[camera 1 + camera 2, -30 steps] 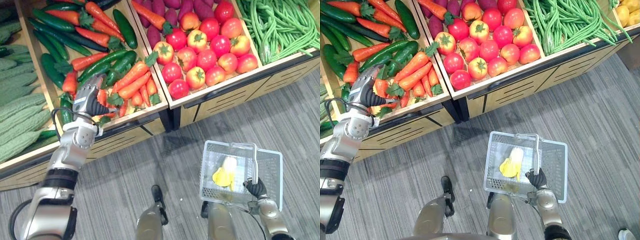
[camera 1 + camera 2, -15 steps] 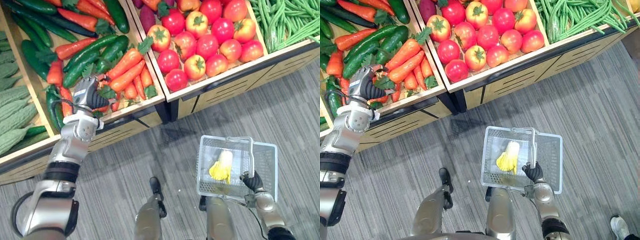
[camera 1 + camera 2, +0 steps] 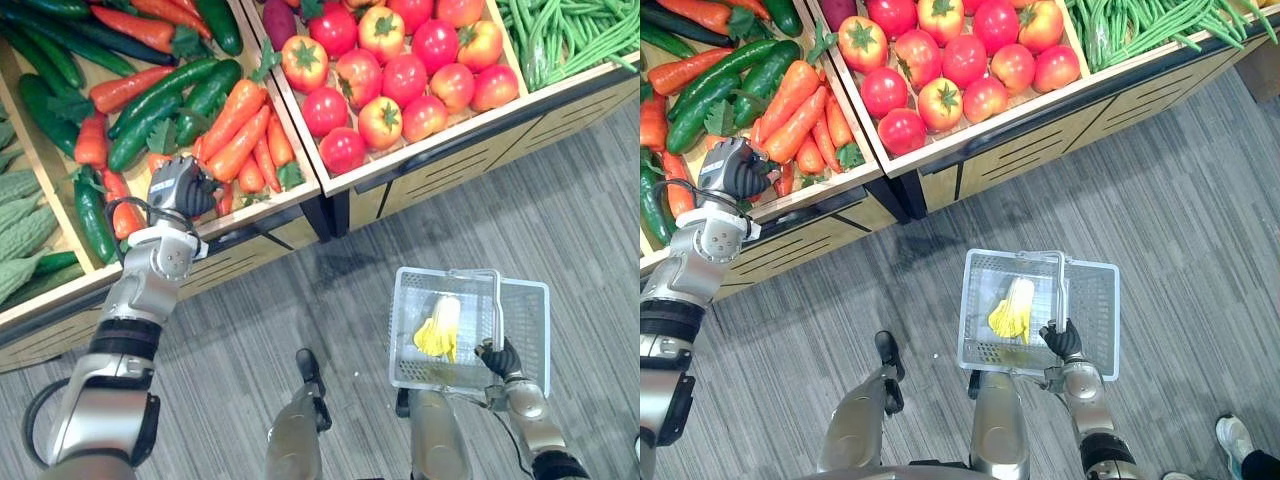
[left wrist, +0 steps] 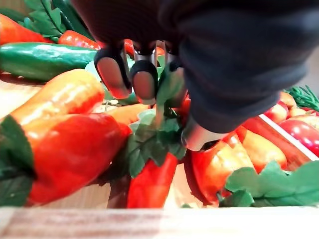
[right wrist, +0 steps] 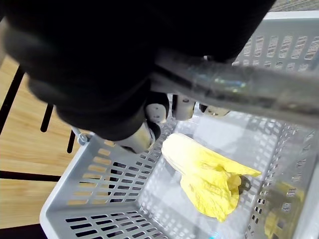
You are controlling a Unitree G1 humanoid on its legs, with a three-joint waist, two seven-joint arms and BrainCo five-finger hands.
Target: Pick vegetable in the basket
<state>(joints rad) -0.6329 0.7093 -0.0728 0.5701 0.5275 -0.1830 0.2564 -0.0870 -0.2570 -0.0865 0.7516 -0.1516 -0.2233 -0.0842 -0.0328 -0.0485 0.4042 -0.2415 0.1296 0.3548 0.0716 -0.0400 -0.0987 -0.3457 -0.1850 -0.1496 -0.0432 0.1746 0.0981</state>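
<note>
Left hand [image 3: 183, 190] is down in the front corner of the wooden crate [image 3: 300, 196], among the carrots [image 3: 240, 125] and beside the cucumbers [image 3: 165, 105]. In the left wrist view its fingers [image 4: 112, 69] and thumb [image 4: 197, 137] are curled in around the green leafy crown of one small carrot [image 4: 152, 184]; the leaves hide the contact, so firmness of the hold cannot be confirmed, and whether the carrot is lifted clear of its neighbours cannot be told. From the head views the hand's dark cover hides only part of this carrot. Right hand [image 3: 498, 357] is low over the grey floor [image 3: 300, 290], clenched round the clear handle [image 5: 239, 89] of the pale perforated basket [image 3: 531, 330]; its fingertips are partly hidden behind the bar. Inside the basket lies one yellow leafy vegetable [image 3: 438, 328], kind not determinable. Tomatoes [image 3: 400, 70] occupy the adjoining compartment; green beans [image 3: 570, 35] and bitter gourds [image 3: 15, 230] are cut off at the frame edges
</note>
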